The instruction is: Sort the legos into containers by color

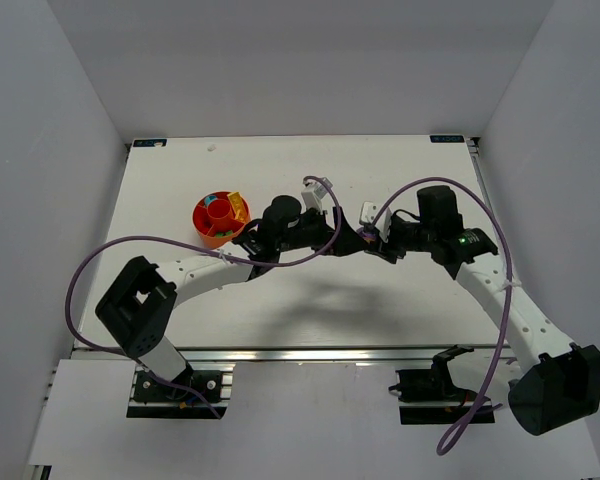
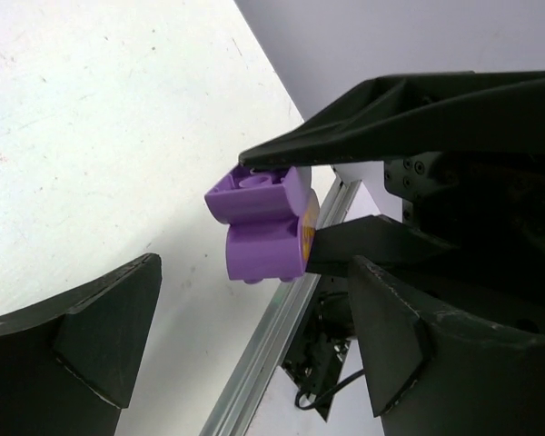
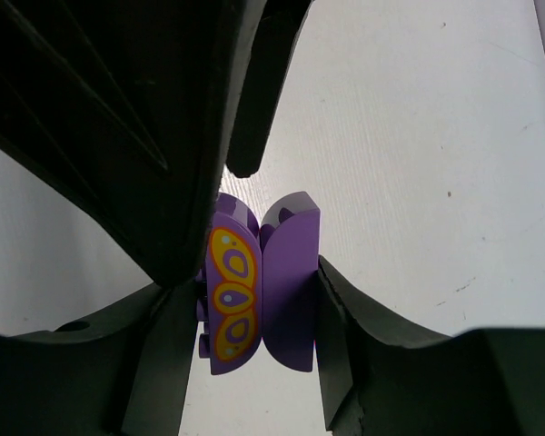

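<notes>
A purple lego (image 3: 289, 291) with a yellow-and-orange butterfly-wing print is pinched between the fingers (image 3: 350, 331) of my right gripper (image 3: 254, 313), which is shut on it above the table. In the left wrist view the same purple lego (image 2: 259, 227) hangs ahead of my left gripper (image 2: 263, 350). That gripper is open, with its jaws wide apart and nothing between them. From above, the left gripper (image 1: 338, 238) and right gripper (image 1: 366, 240) meet tip to tip mid-table. The orange-red bowl (image 1: 202, 228) stands to their left with several coloured legos (image 1: 238, 208) in it.
The table's near aluminium edge rail (image 2: 272, 341) runs just below the grippers in the left wrist view. Purple cables (image 1: 100, 262) loop around both arms. White walls close in the table on three sides.
</notes>
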Robot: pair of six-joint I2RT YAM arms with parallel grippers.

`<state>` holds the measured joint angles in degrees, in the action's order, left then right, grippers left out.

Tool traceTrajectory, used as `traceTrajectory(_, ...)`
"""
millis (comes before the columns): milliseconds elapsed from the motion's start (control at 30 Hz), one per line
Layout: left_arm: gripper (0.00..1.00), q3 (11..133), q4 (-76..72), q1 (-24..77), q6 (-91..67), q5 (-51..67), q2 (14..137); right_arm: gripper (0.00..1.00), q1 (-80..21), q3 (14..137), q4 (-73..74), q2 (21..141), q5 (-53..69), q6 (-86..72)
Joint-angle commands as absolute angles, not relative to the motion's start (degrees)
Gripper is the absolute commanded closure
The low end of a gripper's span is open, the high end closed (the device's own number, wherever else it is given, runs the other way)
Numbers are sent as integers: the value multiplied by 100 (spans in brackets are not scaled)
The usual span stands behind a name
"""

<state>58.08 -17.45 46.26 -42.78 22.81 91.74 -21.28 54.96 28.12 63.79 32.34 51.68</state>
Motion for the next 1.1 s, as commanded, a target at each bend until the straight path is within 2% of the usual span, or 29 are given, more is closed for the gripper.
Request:
traceTrajectory(0, 8, 6021, -1783, 4711, -4192, 2101, 9202, 90, -2197, 5678, 2672, 6196, 3515, 5001)
traceTrajectory(167, 12, 6003, -1968, 4711, -4263, 2179, 9272, 90, -2197, 5687, 2751, 6170, 3612, 5001)
traceTrajectory(300, 21, 6056, -2091, 4711, -4377, 2399, 9404, 90, -2189, 5695, 2751, 6179, 3665, 4992)
traceTrajectory(400, 29, 6056, -2171, 4711, -4447, 2478, 9448, 90, -2189, 5695, 2751, 6179, 3700, 4975)
traceTrajectory(533, 47, 6047, -2224, 4711, -4482, 2558, 9448, 89, -2206, 5678, 2733, 6170, 3639, 4975)
traceTrajectory(567, 55, 6047, -2232, 4711, -4500, 2601, 9457, 88, -2189, 5652, 2716, 6144, 3630, 4975)
traceTrajectory(667, 68, 6047, -2294, 4711, -4544, 2724, 9466, 80, -2180, 5608, 2672, 6117, 3542, 4948)
traceTrajectory(700, 72, 6047, -2320, 4711, -4553, 2759, 9466, 74, -2188, 5599, 2628, 6117, 3481, 4931)
traceTrajectory(767, 78, 6047, -2347, 4659, -4596, 2839, 9492, 70, -2188, 5555, 2549, 6108, 3376, 4869)
traceTrajectory(867, 85, 6056, -2382, 4658, -4579, 2997, 9527, 60, -2197, 5528, 2417, 6100, 3200, 4781)
traceTrajectory(933, 88, 6056, -2338, 4597, -4509, 3067, 9519, 21, -2171, 5528, 2399, 6100, 3164, 4737)
traceTrajectory(967, 88, 6056, -2303, 4597, -4370, 3093, 9484, 11, -2171, 5546, 2417, 6082, 3164, 4703)
traceTrajectory(1067, 89, 6204, -1716, 4535, -3469, 2945, 9317, 11, -2136, 5616, 2531, 6038, 3243, 4597)
